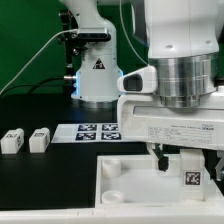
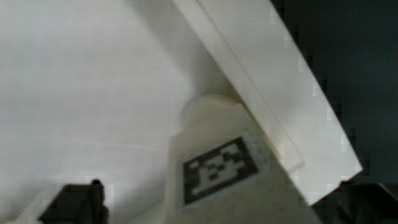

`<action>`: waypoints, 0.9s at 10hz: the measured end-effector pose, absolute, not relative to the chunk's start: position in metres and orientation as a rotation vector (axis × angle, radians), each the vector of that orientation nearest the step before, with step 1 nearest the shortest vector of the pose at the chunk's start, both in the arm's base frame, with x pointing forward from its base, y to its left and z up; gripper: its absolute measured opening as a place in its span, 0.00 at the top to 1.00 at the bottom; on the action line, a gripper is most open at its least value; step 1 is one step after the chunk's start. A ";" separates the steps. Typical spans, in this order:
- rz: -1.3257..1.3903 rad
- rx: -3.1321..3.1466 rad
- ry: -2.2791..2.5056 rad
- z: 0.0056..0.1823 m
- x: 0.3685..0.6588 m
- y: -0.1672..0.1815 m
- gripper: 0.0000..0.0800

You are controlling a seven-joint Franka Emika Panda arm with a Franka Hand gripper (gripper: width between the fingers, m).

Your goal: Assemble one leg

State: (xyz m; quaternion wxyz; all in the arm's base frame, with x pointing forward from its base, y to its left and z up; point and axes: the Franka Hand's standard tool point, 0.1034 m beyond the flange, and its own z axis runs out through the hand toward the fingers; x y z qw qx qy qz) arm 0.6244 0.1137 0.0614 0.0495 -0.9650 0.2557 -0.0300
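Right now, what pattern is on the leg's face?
A black-and-white square marker tag on the white leg, clearest in the wrist view.

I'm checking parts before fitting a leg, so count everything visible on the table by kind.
Legs: 3
White square panel: 1
Marker board: 1
Total: 5

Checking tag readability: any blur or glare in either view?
Exterior view: evenly lit, tags on the marker board small and soft, the leg tag sharper. Wrist view: soft overall, white panel bright, nearly featureless, leg tag still legible.
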 end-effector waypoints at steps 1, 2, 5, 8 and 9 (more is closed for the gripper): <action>-0.102 -2.989 0.602 0.062 0.625 0.113 0.19; -0.123 -3.043 0.344 0.067 0.630 0.115 0.19; -0.131 -3.048 0.284 0.068 0.631 0.116 0.35; -0.110 -2.963 0.687 0.068 0.631 0.116 0.64; -0.101 -2.916 0.856 0.068 0.631 0.115 0.64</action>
